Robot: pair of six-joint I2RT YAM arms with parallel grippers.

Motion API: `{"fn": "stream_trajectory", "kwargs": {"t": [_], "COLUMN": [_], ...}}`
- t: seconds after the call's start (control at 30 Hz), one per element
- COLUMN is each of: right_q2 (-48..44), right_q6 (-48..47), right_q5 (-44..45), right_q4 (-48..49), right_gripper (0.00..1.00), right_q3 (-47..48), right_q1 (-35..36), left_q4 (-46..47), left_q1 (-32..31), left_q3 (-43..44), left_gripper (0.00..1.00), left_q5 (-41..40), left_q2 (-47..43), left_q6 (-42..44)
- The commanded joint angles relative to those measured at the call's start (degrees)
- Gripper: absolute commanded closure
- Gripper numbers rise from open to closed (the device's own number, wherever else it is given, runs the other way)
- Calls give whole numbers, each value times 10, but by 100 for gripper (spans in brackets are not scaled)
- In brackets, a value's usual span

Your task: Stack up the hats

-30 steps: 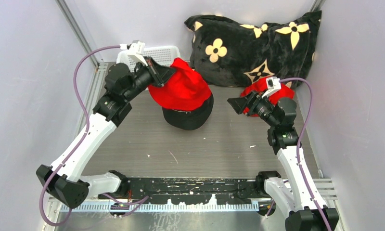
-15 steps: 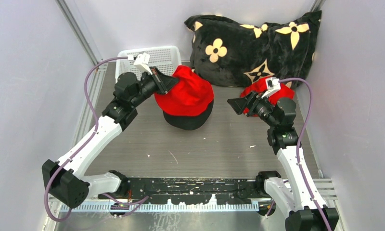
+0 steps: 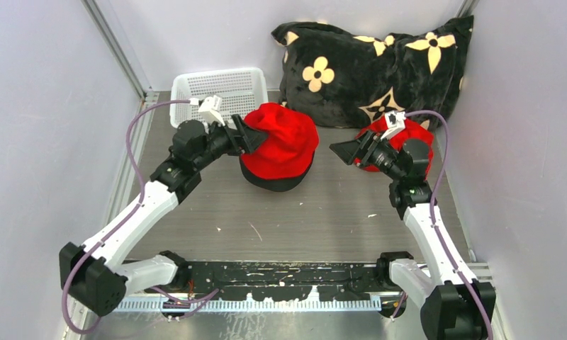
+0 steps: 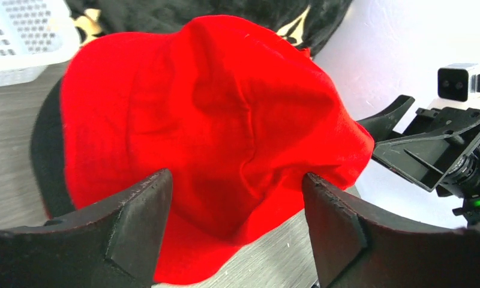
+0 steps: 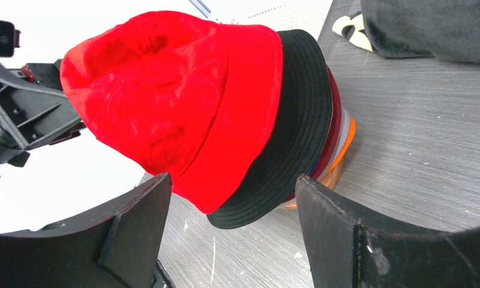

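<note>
A bright red hat (image 3: 284, 138) lies crumpled on top of a black hat (image 3: 277, 182) at the table's middle. The right wrist view shows the stack from the side: the bright red hat (image 5: 177, 90), the black hat (image 5: 297, 120), then dark red (image 5: 335, 114), grey and orange (image 5: 349, 141) brims over a wooden stand (image 5: 329, 177). My left gripper (image 3: 256, 134) is open at the red hat's left side, and loose red fabric (image 4: 213, 108) sags between its fingers (image 4: 135, 210). My right gripper (image 3: 341, 150) hangs open to the right of the stack, holding nothing.
A white plastic basket (image 3: 217, 88) stands at the back left. A black cushion with cream flowers (image 3: 373, 64) leans in the back right corner. A red fabric piece (image 3: 371, 129) lies behind my right wrist, mostly hidden. Pale walls close in on both sides.
My left gripper has opened and let go of the bright red hat, which has settled onto the black hat. The left arm moved lower; the right wrist shifted slightly.
</note>
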Motion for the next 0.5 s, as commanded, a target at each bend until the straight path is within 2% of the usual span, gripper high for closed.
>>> {"fn": "stream_trajectory", "kwargs": {"t": [0.0, 0.13, 0.2, 0.27, 0.33, 0.47], "right_q2": [13, 31, 45, 63, 81, 114], "right_q6": [24, 52, 71, 93, 121, 156], "right_q5": [-23, -46, -61, -77, -95, -121], "right_q4": [67, 105, 136, 174, 213, 289], "right_gripper": [20, 20, 20, 20, 20, 20], "right_q3": [0, 0, 0, -2, -6, -18], "right_q1": [2, 2, 2, 2, 2, 2], "left_q4": [-72, -122, -126, -110, -66, 101], "left_q1": [-2, 3, 20, 54, 94, 164], "left_q3": [12, 36, 38, 30, 5, -88], "left_gripper": [17, 10, 8, 8, 9, 12], "left_q5": [-96, -189, -202, -162, -86, 19], "left_q2": [-73, -106, -112, -104, -89, -62], "left_q6": [56, 77, 70, 40, -19, -108]}}
